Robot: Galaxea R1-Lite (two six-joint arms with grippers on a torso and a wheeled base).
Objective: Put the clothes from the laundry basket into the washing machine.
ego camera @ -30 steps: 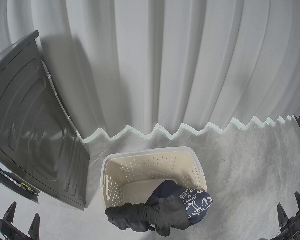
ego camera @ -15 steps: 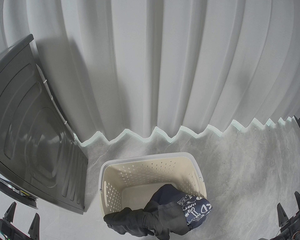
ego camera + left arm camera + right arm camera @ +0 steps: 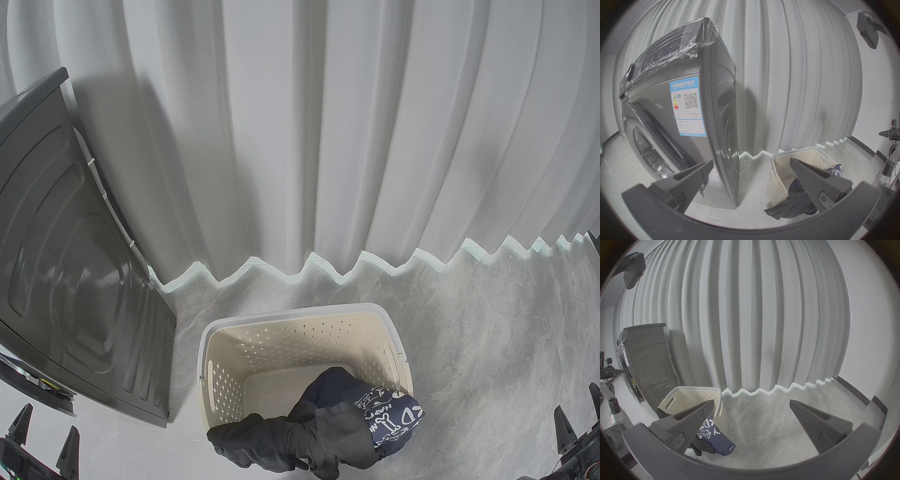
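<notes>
**Clothes hanging off basket rim, both fingers empty**

The clothes (image 3: pixel 319 425), a black piece and a navy printed one, are draped over the near right rim of the laundry basket (image 3: pixel 300 311), half inside and half hanging out. My left fingers (image 3: pixel 690 178) are spread and hold nothing, low at near left. My right fingers (image 3: pixel 818 424) are likewise spread, low at near right.

Risks, as I judge them:
- I pinch only one piece, and the other drags off onto the floor (image 3: pixel 500 325).
- The basket looks light, so a pull may slide or tip it.
- Fabric may snag on the rim.

The washing machine (image 3: pixel 69 250) stands left of the basket with its side panel toward it. Its door (image 3: pixel 653 150) is on the face turned away and looks open, so it likely needs no opening first. The curtain (image 3: pixel 344 125) hangs at the far side, and nothing lies between me and the clothes.
</notes>
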